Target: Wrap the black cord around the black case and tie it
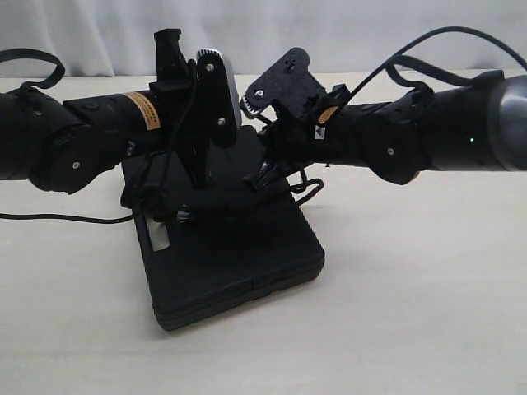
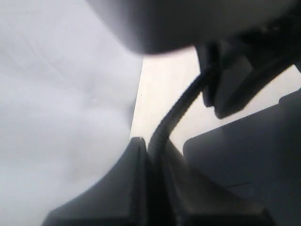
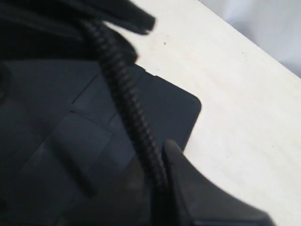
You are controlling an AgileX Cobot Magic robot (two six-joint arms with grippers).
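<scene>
The black case [image 1: 235, 259] lies flat on the pale table, its handle slot [image 1: 158, 239] toward the left. Both arms meet over its far end. My left gripper [image 1: 196, 177] is shut on the black cord [image 2: 181, 110], which runs up from between its fingers [image 2: 136, 160] toward the other arm. In the right wrist view the braided cord [image 3: 123, 89] crosses the case's ribbed lid [image 3: 70, 136] and passes into my right gripper [image 3: 157, 162], shut on it beside one finger [image 3: 202, 193]. Small cord loops [image 1: 306, 186] show under the right gripper [image 1: 265, 174]. The cord's tufted end is hidden.
A thin black cable of my left arm hangs to the left of the case. A white curtain [image 1: 346, 29] closes off the back. Bare table [image 1: 412, 296] spreads in front and to the right.
</scene>
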